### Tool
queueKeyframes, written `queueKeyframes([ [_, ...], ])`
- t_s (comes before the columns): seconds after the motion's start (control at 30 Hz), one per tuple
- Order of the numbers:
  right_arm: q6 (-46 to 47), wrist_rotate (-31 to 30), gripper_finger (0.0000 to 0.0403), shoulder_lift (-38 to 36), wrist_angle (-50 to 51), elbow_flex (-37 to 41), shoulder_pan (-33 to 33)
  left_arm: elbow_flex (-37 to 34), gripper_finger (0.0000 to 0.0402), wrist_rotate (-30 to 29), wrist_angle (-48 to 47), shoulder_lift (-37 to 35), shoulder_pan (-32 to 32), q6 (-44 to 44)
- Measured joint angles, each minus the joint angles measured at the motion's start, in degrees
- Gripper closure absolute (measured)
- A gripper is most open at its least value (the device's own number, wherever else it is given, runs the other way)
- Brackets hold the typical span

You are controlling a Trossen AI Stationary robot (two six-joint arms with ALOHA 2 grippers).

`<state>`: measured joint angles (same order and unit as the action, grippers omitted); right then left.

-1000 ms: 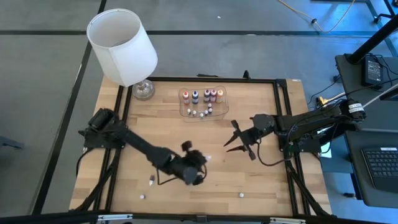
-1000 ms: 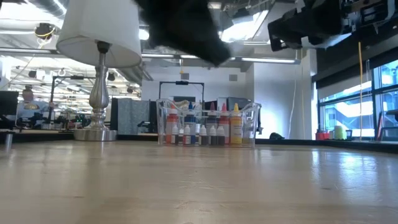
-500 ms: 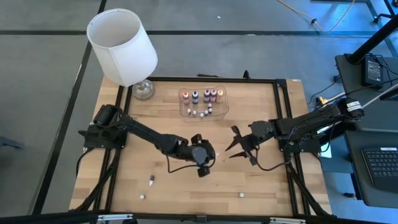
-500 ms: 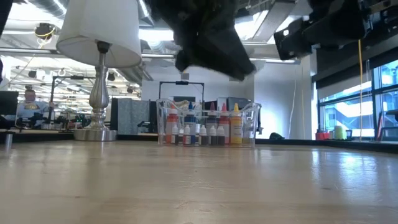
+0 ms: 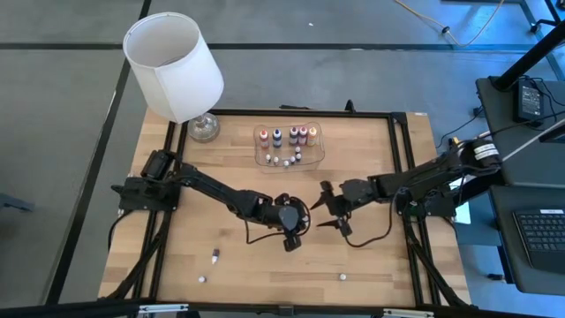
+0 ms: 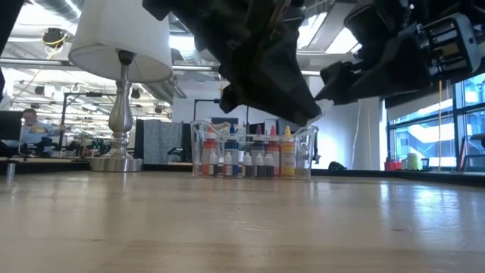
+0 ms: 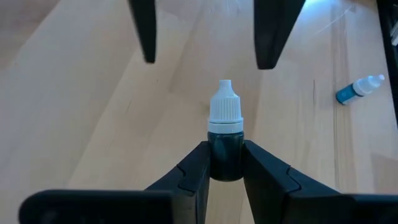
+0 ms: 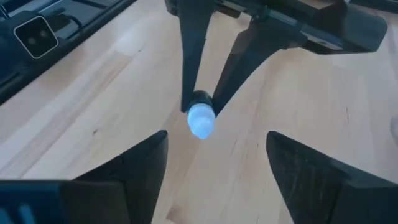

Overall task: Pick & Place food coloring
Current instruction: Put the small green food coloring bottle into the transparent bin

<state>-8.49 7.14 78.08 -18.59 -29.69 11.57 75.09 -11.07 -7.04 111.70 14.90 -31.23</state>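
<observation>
Mid-tabletop, the left gripper (image 7: 225, 163) pinches a dark food-coloring bottle (image 7: 224, 144), white tip toward the right gripper (image 5: 323, 206), whose fingers stand spread apart just beside it. Near the far edge, the clear tray (image 5: 316, 152) holds more bottles (image 5: 292, 135).

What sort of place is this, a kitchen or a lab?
Likely a robotics lab in an open office: two arms mounted at a framed wooden table, a laptop beside it, and desks with a seated person behind.
</observation>
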Motion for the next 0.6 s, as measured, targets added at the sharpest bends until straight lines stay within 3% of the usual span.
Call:
queueKeyframes([
  [0.6, 0.5, 3.5, 0.0210, 3.2, -4.5, 0.0, 0.3, 0.0, 0.0318, 0.1, 3.0, 0.0, -0.1, 1.0],
])
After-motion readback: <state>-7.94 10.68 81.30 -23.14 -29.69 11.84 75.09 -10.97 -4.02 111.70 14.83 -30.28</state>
